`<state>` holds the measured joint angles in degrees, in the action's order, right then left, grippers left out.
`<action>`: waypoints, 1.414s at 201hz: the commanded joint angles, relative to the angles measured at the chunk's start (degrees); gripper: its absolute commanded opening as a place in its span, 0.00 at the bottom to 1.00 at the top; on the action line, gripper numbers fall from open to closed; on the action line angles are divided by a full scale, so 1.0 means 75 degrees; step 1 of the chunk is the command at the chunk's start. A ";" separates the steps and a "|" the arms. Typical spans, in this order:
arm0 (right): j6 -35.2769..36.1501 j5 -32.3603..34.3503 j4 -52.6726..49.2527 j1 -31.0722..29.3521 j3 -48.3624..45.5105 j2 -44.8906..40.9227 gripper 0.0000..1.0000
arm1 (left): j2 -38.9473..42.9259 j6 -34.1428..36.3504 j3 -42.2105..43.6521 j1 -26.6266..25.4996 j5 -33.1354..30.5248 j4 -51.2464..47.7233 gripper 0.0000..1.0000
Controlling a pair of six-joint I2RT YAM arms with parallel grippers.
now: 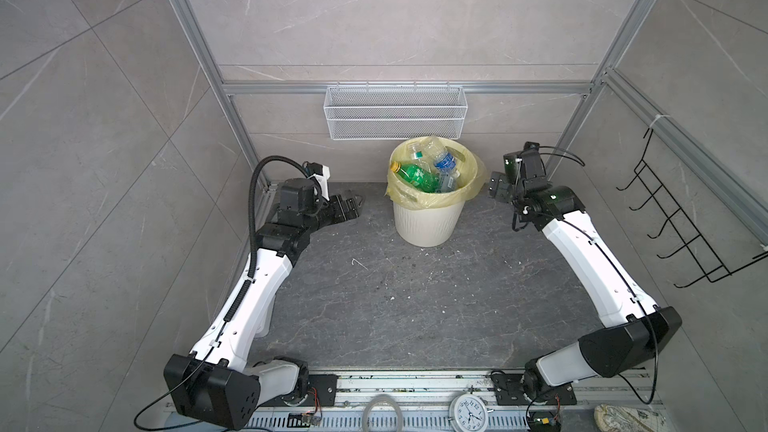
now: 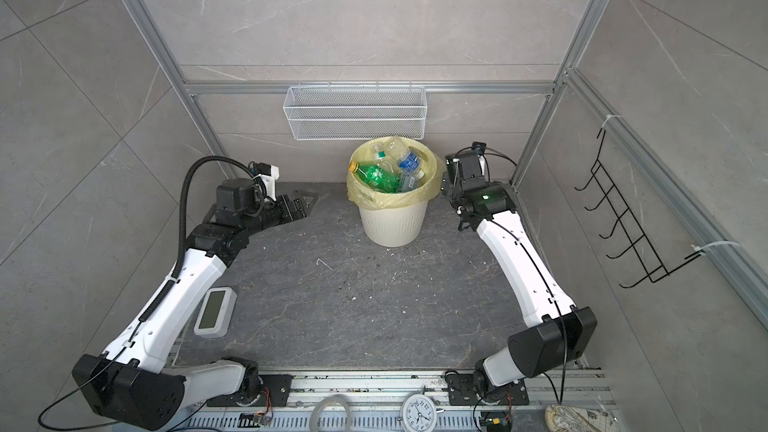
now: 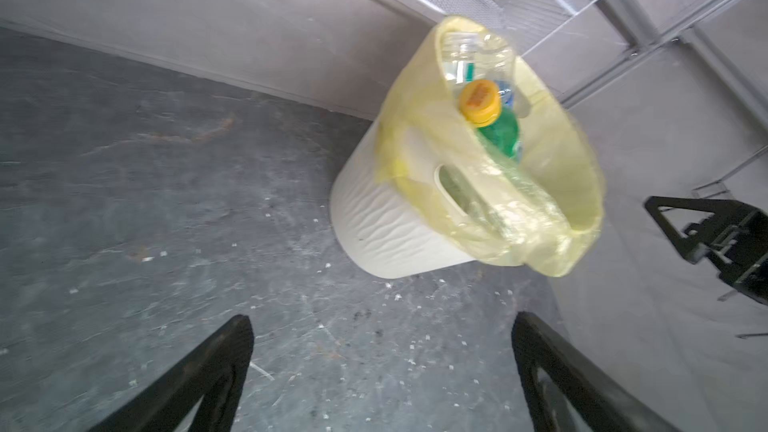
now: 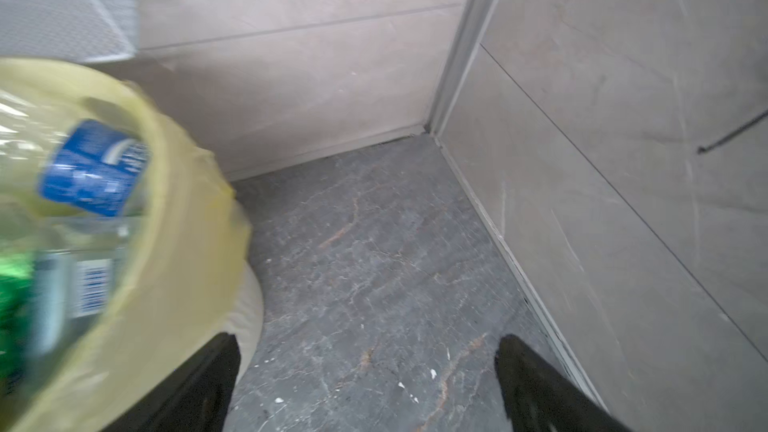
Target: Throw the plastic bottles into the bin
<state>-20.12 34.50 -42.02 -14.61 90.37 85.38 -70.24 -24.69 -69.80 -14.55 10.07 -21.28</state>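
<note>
Plastic bottles [image 1: 432, 168] sat heaped inside the bin [image 1: 424, 222] at the back; the green bottle [image 1: 417, 179] lay slanted, yellow cap toward the left arm. Left gripper [image 3: 382, 320] and right gripper [image 4: 368, 339] both gaped empty beside it.

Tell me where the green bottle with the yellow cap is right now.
In both top views the green bottle lies slanted inside the bin, left of the blue-labelled bottle, at back centre below the mesh basket.

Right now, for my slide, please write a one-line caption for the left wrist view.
Left gripper, jaws open, facing the bin, whose yellow bag holds a green bottle and a clear bottle.
</note>
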 commanded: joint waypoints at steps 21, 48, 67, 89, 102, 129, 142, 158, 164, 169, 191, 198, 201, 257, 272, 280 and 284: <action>-0.0542 0.0765 0.2175 0.0564 -0.2864 -0.0534 0.99 | 0.0203 0.1504 0.1822 0.0229 -0.3280 0.1621 1.00; -0.0306 0.1473 0.3946 0.0573 -0.4549 -0.0376 1.00 | -0.0302 0.1988 0.2742 0.0628 -0.4149 0.2476 1.00; -0.0198 0.1642 0.5171 0.0577 -0.5476 -0.0132 1.00 | -0.0840 0.2252 0.3218 0.0874 -0.4319 0.3042 1.00; 0.0554 0.1598 0.6661 0.0522 -0.6422 -0.0002 1.00 | -0.1410 0.2305 0.3430 0.1025 -0.4272 0.3287 1.00; 0.0900 0.1679 0.7689 0.0495 -0.7021 -0.0038 0.99 | -0.1629 0.2378 0.3675 0.1047 -0.4349 0.3560 1.00; 0.1485 0.1312 0.9933 0.0474 -0.8255 -0.0288 0.99 | -0.1887 0.2523 0.4183 0.1058 -0.4263 0.4386 1.00; 0.1552 0.0907 1.0656 0.0482 -0.8639 -0.0392 0.99 | -0.2067 0.2631 0.4424 0.1063 -0.4181 0.4982 1.00; 0.1850 0.0860 1.1758 0.0469 -0.8994 -0.0157 1.00 | -0.1997 0.2790 0.4456 0.1072 -0.3866 0.5036 1.00; 0.1865 0.0730 1.1702 0.0427 -0.9052 -0.0275 1.00 | -0.1855 0.2964 0.4648 0.1072 -0.3703 0.5228 1.00; 0.1846 0.0603 1.1603 0.0396 -0.9125 -0.0377 1.00 | -0.1715 0.3098 0.4852 0.1061 -0.3721 0.5517 1.00; 0.2138 0.0452 1.2631 0.0303 -0.9631 -0.0439 0.99 | -0.1519 0.3356 0.5189 0.1128 -0.4072 0.5948 1.00; 0.2151 0.0451 1.2659 0.0258 -0.9677 -0.0462 1.00 | -0.1561 0.3578 0.5275 0.1100 -0.4163 0.6298 1.00; 0.2171 0.0451 1.2709 0.0260 -0.9700 -0.0466 1.00 | -0.1565 0.3739 0.5397 0.1089 -0.4122 0.6586 1.00; 0.2226 0.0451 1.2769 0.0216 -0.9660 -0.0387 1.00 | -0.1916 0.3159 0.6059 0.2060 -0.2708 0.8375 1.00; 0.2203 0.0421 1.2595 0.0215 -0.9560 -0.0350 1.00 | -0.1861 0.3029 0.6048 0.2388 -0.1985 0.8254 1.00; 0.2265 0.0125 1.2428 0.0239 -0.9442 -0.0285 1.00 | -0.2003 0.3196 0.6361 0.2408 -0.1498 0.8943 1.00; 0.2354 -0.0248 1.2401 0.0283 -0.9409 -0.0230 0.99 | -0.2183 0.3280 0.6584 0.2413 -0.1310 0.9656 1.00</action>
<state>-4.36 37.80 51.24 -12.64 17.98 83.02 -84.27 0.62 -24.36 1.76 -9.74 34.98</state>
